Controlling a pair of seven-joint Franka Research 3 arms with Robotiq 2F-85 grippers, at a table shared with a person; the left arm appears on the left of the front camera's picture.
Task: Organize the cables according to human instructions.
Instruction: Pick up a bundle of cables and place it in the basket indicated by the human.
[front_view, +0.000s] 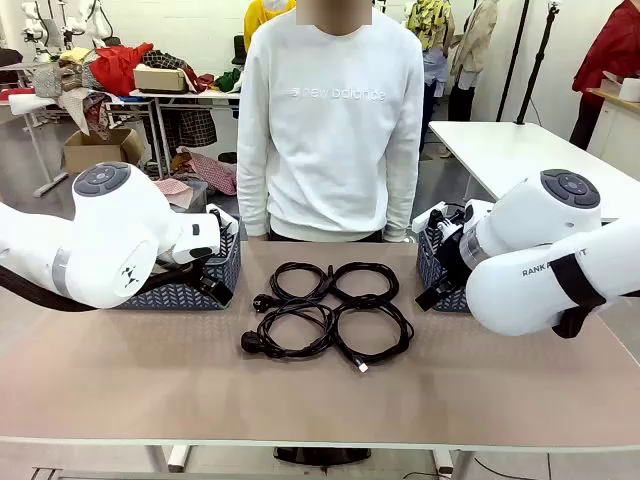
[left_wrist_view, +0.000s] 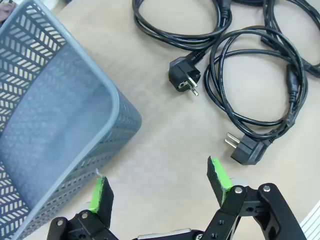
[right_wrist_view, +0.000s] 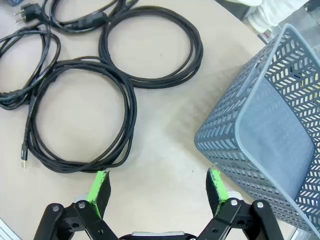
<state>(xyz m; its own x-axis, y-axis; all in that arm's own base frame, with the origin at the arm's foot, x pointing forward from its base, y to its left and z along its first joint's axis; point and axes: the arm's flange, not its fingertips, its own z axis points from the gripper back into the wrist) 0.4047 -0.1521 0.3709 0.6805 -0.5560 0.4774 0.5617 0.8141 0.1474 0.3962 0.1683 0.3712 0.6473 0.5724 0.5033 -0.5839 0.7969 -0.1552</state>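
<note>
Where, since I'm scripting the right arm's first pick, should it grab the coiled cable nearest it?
Probably pinch the near-right coil across its bundled strands on the arc facing the right pincer, descending from above, one finger inside the ring, one outside. It lies flat on the table and its loops run tightly together there.

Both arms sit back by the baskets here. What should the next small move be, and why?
Probably hold and wait for a cue. The person stands with arms at the sides, pointing at nothing, and all four cables lie coiled mid-table. The left gripper, by the left basket, and the right gripper, by the right basket, are open and empty.
</note>
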